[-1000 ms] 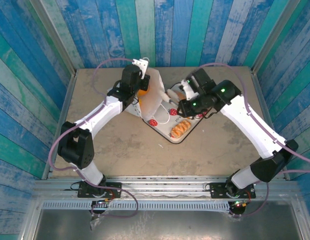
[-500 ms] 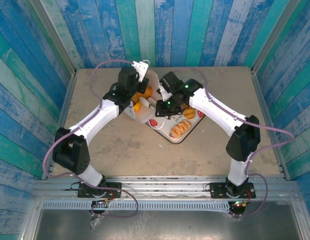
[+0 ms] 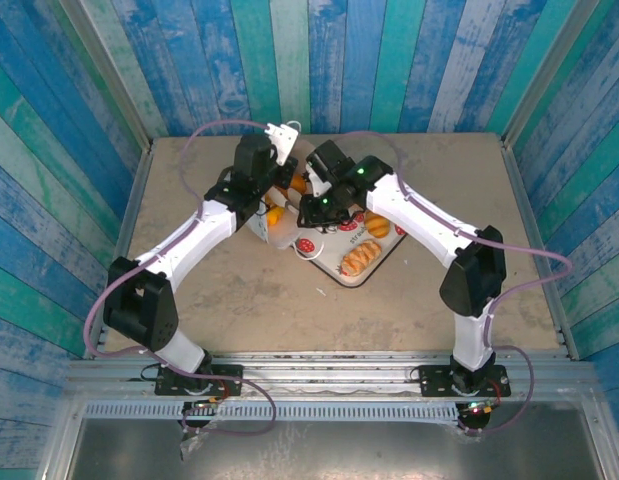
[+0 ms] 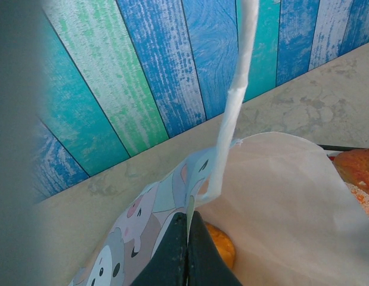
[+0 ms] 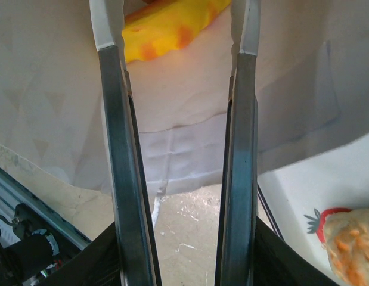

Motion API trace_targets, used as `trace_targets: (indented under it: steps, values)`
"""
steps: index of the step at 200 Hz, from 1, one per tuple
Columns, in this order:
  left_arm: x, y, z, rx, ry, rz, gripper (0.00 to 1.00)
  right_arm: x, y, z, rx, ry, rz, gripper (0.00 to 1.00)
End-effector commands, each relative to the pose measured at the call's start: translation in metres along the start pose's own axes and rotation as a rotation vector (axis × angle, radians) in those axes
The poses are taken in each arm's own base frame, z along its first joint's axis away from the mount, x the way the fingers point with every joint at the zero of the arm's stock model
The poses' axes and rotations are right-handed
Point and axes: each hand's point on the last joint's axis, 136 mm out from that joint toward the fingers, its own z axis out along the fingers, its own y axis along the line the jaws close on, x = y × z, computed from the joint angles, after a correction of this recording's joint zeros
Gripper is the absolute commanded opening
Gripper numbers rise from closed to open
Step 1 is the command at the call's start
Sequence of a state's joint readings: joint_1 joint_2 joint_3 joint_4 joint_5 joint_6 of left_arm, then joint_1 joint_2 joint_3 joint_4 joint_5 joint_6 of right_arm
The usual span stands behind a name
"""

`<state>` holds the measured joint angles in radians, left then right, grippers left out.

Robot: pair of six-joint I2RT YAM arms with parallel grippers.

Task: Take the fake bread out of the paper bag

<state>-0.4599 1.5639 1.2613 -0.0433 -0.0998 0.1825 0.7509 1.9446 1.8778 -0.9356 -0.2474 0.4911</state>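
- the right end effector is open, its two dark fingers standing apart with nothing between them, and they point into the mouth of the paper bag.
- just past its fingertips, inside the bag, lies a piece of fake bread, yellow with orange patches; the fingers are not touching it.
- the left end effector is closed, its fingers pinched flat on the bag's upper edge, gripping the paper.
- right beside that pinch a thin white loop handle rises up from the rim.
- the outside of the bag near the left fingers carries pastel cartoon animal faces; the inside is plain white paper.
- an orange pastry shows just behind the left fingers, low inside the bag, and another browner one sits at the right edge of the left wrist view.
- from above, the bag lies between the two wrists at the middle of the worktop, tipped with its mouth toward the right arm, and orange bread is visible in it.
- a white tray with strawberry prints sits just beside the bag on its right, touching or slightly under it.
- a braided roll lies on the tray's near side, and a second pastry lies farther back on it.
- in the right wrist view a corner of the tray shows a strawberry and the edge of one pale orange piece.
- blue and green painted planks wall in the worktop at the back and sides.
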Motion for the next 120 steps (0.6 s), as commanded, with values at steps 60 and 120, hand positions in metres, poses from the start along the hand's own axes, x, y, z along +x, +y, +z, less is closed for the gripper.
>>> trace_targets:
  steps: [60, 120]
  values:
    - [-0.023, 0.005, -0.017, -0.008, -0.081, 0.005, 0.00, 0.024, 0.001, 0.007, 0.011, 0.090, -0.031, 0.46]
    - [-0.018, 0.003, -0.018, -0.001, -0.067, 0.019, 0.00, 0.040, 0.006, 0.021, -0.046, 0.173, -0.017, 0.46]
